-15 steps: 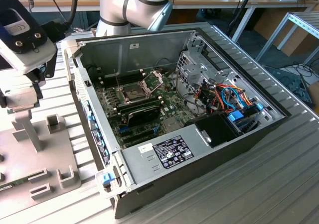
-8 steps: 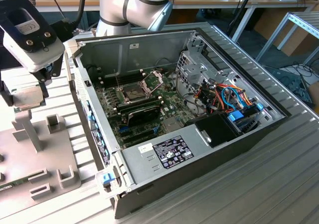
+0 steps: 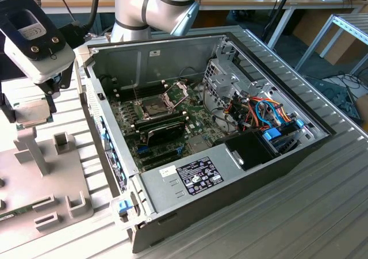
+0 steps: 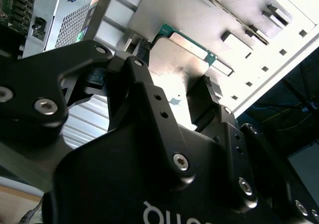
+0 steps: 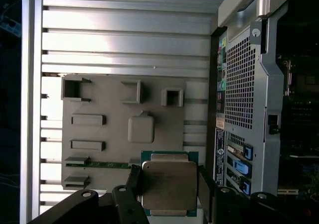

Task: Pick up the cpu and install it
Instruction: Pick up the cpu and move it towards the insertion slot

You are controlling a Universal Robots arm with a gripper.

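Your gripper (image 5: pixel 169 191) is clenched on the cpu (image 5: pixel 169 181), with fingers (image 5: pixel 205 189) on two opposite edges and the flat metal top facing the first wrist view. It hangs over the grey fixture plate (image 5: pixel 109 134) on the surface (image 3: pixel 322 213), outside the computer case (image 3: pixel 241 172). The open socket (image 3: pixel 154 106) lies well apart, toward the exterior view's right, on the motherboard (image 3: pixel 190 129).

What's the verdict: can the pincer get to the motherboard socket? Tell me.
Probably yes. The case lies open-sided, the socket has its frame hinged up, nothing covers it. The pincer holds the chip beside the case.
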